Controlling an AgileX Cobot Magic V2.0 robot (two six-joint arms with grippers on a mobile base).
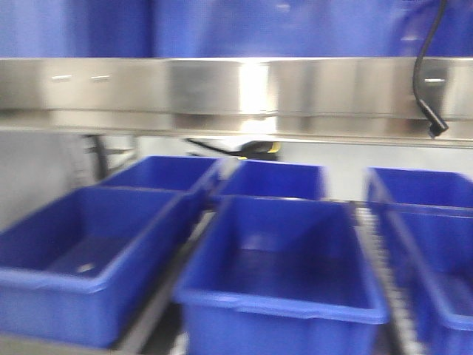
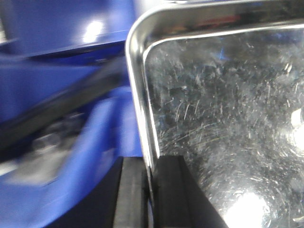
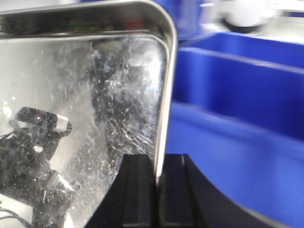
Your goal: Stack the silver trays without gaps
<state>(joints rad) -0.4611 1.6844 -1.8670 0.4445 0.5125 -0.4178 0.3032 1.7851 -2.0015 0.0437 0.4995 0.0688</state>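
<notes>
A scratched silver tray (image 2: 223, 118) fills the right of the left wrist view. My left gripper (image 2: 151, 164) is shut on its left rim, one black finger inside the tray and one outside. In the right wrist view the same tray (image 3: 85, 90) fills the left, and my right gripper (image 3: 157, 159) is shut on its right rim. In the front view a narrow dull silver strip (image 1: 222, 124) runs edge-on across the frame; neither gripper shows there.
A wide polished steel beam (image 1: 111, 83) with screws spans the front view above the strip. Several open blue plastic bins (image 1: 281, 259) stand in rows below, and blue bin walls (image 3: 237, 95) lie close beside both grippers. A black cable (image 1: 425, 81) hangs at top right.
</notes>
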